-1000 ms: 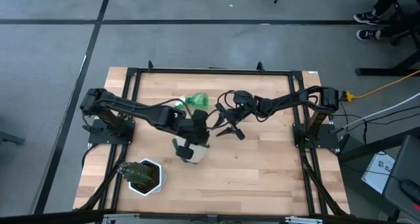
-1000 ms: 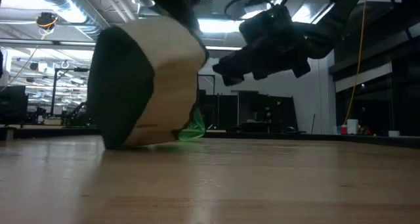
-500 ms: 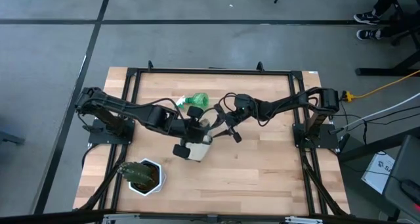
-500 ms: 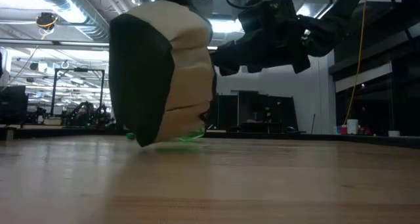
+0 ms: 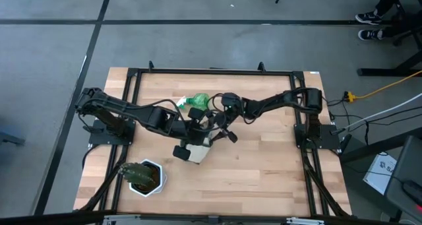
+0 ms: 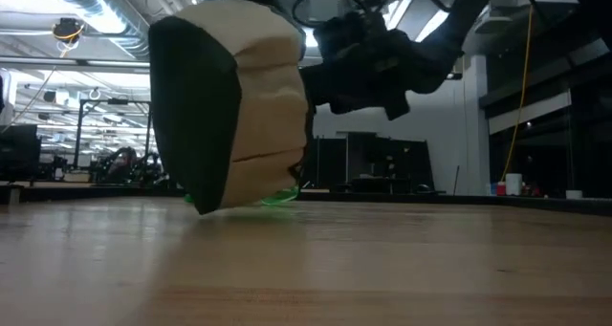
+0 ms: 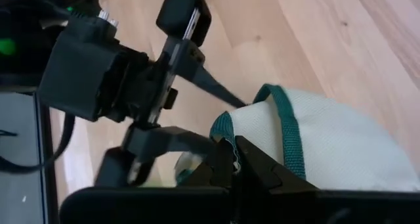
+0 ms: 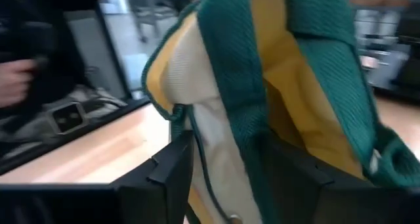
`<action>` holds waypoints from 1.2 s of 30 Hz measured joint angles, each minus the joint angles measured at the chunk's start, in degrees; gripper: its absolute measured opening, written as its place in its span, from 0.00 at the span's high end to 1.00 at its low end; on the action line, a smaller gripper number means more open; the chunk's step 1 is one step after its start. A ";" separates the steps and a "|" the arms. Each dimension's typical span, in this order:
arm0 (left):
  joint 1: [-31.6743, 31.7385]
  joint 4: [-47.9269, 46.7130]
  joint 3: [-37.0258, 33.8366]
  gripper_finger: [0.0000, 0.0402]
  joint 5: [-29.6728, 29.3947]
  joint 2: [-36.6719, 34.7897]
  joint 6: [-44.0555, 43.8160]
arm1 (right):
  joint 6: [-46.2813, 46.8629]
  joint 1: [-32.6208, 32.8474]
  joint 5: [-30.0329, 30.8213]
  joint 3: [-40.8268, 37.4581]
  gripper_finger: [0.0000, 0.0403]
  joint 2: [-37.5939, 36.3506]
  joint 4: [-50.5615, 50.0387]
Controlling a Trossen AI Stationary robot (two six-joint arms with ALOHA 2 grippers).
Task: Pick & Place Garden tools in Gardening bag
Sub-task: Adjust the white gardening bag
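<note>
Two dark robot arms meet over a small gardening bag (image 5: 196,150) near the middle of a wooden table (image 5: 264,165).

The left gripper (image 7: 231,159) is clamped tight on the bag's dark green rim, holding the cream fabric tote tilted, its base barely touching the boards. The right gripper (image 8: 226,175) stands at the bag's mouth with jaws partly parted, a green woven handle and cream cloth lying between the fingers; whether it pinches them cannot be told. The bag looks soft and creased, with a yellowish lining. A green translucent spray bottle (image 5: 198,101) lies just behind the bag; a white pot (image 5: 146,179) with a plant stands well apart.
</note>
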 joint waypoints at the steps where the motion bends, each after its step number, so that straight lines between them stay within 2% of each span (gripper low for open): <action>1: -0.02 -0.11 0.00 1.00 -0.05 0.00 -0.01 | -0.02 0.22 -1.58 0.80 0.56 0.58 -0.22; 4: -0.02 -0.39 0.00 1.00 -0.49 0.00 -0.04 | -1.17 0.79 -5.91 2.92 0.58 2.03 -0.57; 6: -0.04 -0.51 0.00 1.00 -1.23 -0.01 -0.06 | -1.84 1.03 -8.34 3.85 0.62 2.61 -0.65; 13: -0.09 -1.34 -0.02 1.00 -2.46 -1.93 -0.21 | -1.58 0.45 -9.77 4.25 0.95 2.58 -1.64; 20: -0.11 -2.97 -0.11 1.00 -2.91 -2.43 -1.49 | 0.38 -2.38 -9.31 4.31 0.99 2.16 -5.26; 23: -0.18 -4.17 -0.53 0.99 -2.97 -2.14 -4.42 | -0.79 -4.24 -7.78 4.25 0.99 1.02 -10.33; 29: -0.26 -4.21 -1.51 0.94 -1.15 -2.13 -12.95 | -10.45 -6.95 1.80 4.14 1.00 -4.12 -26.65; 33: -0.32 -3.98 -1.47 0.87 0.16 -0.80 -16.71 | -16.12 -7.12 12.38 4.08 1.00 -8.69 -33.11; 36: -0.35 -3.12 -1.46 0.80 2.36 1.03 -18.41 | -20.59 -6.75 17.29 4.01 1.00 -10.97 -37.48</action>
